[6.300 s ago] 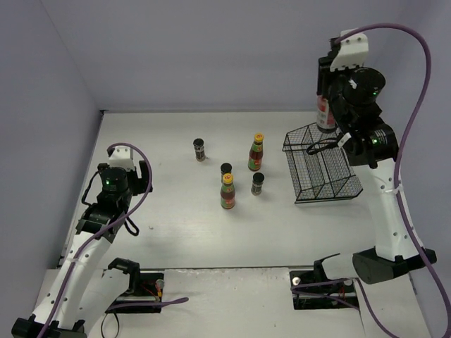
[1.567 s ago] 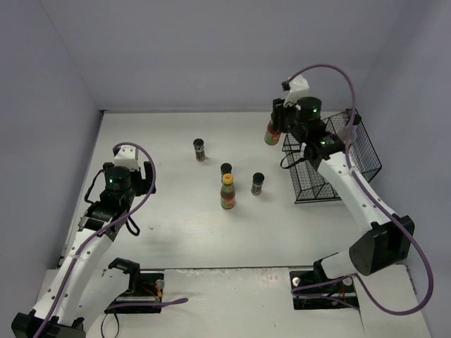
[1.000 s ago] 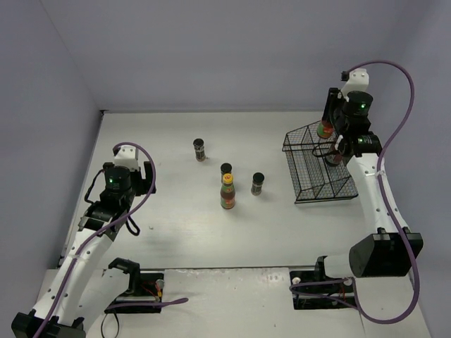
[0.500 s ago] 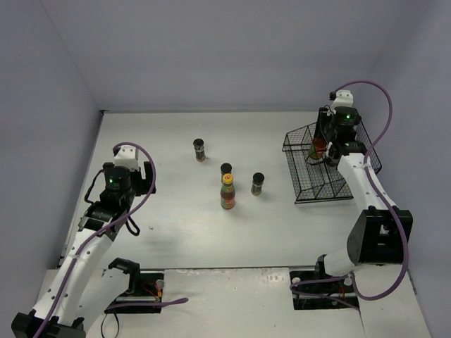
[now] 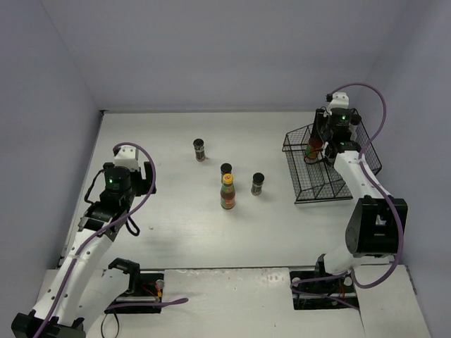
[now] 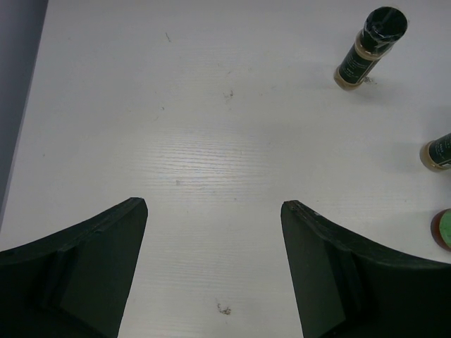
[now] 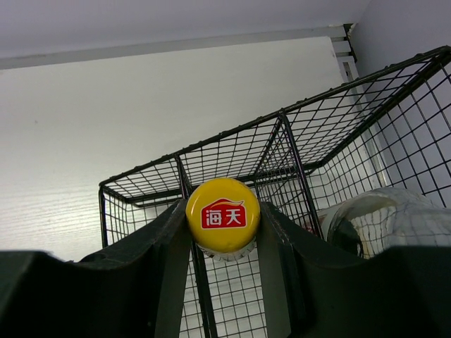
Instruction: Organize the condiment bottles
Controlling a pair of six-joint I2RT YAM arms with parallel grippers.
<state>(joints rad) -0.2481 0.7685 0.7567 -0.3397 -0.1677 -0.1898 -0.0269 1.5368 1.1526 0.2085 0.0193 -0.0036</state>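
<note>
Right hand (image 5: 317, 137) is clamped on a sauce bottle (image 5: 311, 149). Top view: the bottle is at the back-left corner of the basket (image 5: 328, 199), partly down inside as far as I can judge. Mid table (image 5: 169, 211): second sauce bottle (image 5: 227, 191) and three spice jars (image 5: 200, 148), well apart from the basket. Step reads as placing. Next move needs a straight drop until the base seats, then release and lift clear of the wires. Versus 6.3 s back there's one sauce bottle fewer on the table; half a second back the hand was a touch further right.

Left wrist: left hand (image 6: 211, 204) is spread open and holds nothing, over bare table. One spice jar stands ahead on the right.

Right wrist: fingers (image 7: 169, 232) pinch the neck just under the yellow cap (image 7: 224, 213), basket wires below. Glass bottle (image 7: 380, 218) shows through the mesh on the right.
</note>
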